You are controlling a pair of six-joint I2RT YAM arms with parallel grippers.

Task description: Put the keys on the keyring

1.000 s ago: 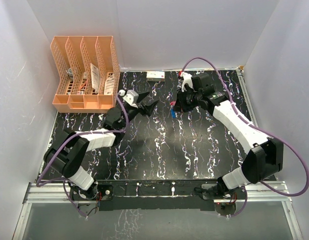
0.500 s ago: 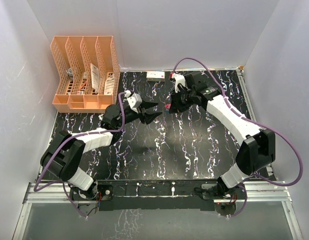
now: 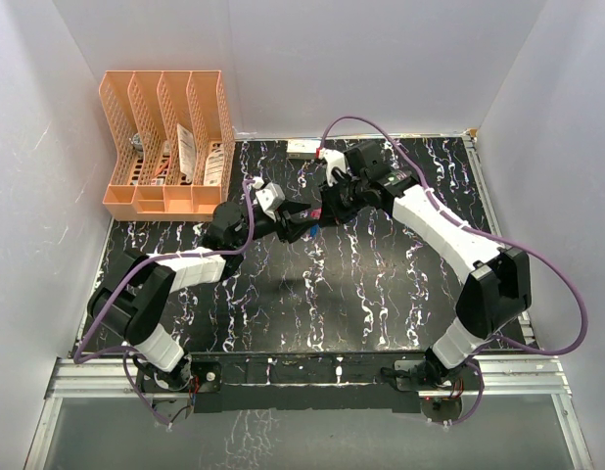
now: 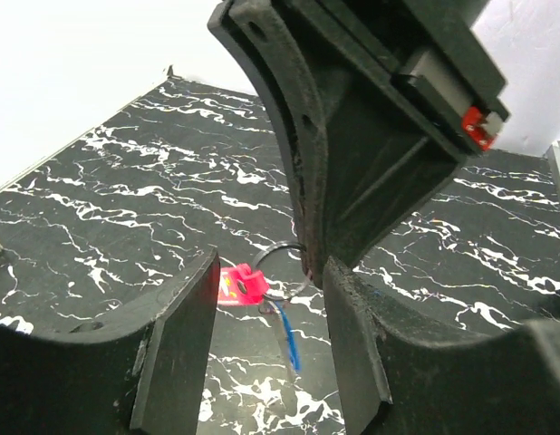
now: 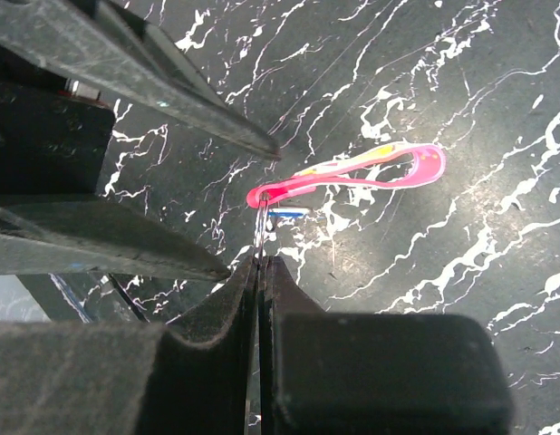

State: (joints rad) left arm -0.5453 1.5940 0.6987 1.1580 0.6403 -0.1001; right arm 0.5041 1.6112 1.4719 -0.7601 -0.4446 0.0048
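**A:** Where is the keyring (image 5: 352, 177) sitting?

**B:** It is hanging just off the table (image 5: 461, 272), as far as I can tell. The right fingers (image 5: 239, 299) are pinching its thin ring, fully closed, and the blue key (image 4: 289, 337) is dangling below.

**A:** And the left fingers (image 4: 176, 349)?

**B:** They are standing partly open on either side of it, gripping nothing. I am judging it all light, with the strap floppy and the ring springy and slippery. The key's flat head is looking like the surest hold.

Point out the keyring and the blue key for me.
keyring (image 5: 428, 163): right wrist view, far end of its pink strap.
blue key (image 4: 290, 343): left wrist view, on its blue part.
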